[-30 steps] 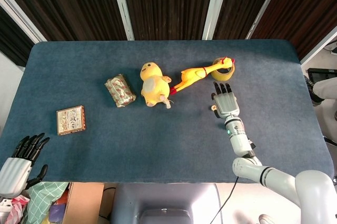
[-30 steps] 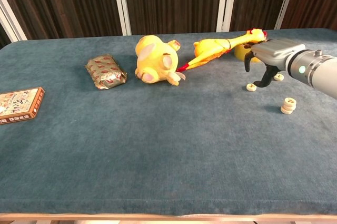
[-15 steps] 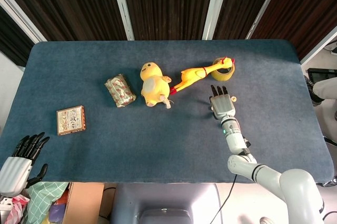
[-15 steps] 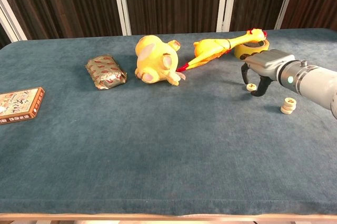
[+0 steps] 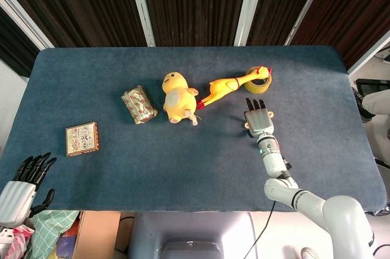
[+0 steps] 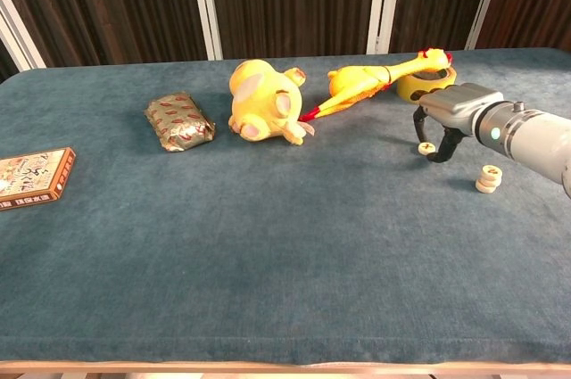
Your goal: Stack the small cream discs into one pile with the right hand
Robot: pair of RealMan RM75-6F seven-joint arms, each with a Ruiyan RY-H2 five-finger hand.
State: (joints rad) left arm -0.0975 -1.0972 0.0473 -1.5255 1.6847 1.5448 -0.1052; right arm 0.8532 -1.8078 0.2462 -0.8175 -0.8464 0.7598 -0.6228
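Note:
A single cream disc [image 6: 426, 147] lies flat on the blue table [image 6: 268, 254]. My right hand [image 6: 451, 111] hovers palm down right over it, a finger on one side of the disc and the thumb [image 6: 443, 146] on the other, not clearly touching it. A short pile of cream discs [image 6: 488, 179] stands nearer me, to the right of that hand. In the head view the right hand [image 5: 258, 119] partly covers the lone disc, and another small disc [image 5: 270, 113] peeks out at its right edge. My left hand [image 5: 22, 189] hangs open off the table's front left corner.
A rubber chicken [image 6: 379, 78] and a yellow tape roll [image 6: 426, 86] lie just behind the right hand. A yellow plush duck [image 6: 263, 101] and a foil packet [image 6: 179, 121] sit mid-table. A small card box [image 6: 32, 177] lies at the left edge.
The right hand has dropped lower, its fingers now either side of the lone disc. It hides the farther disc in the chest view. The left hand stayed still.

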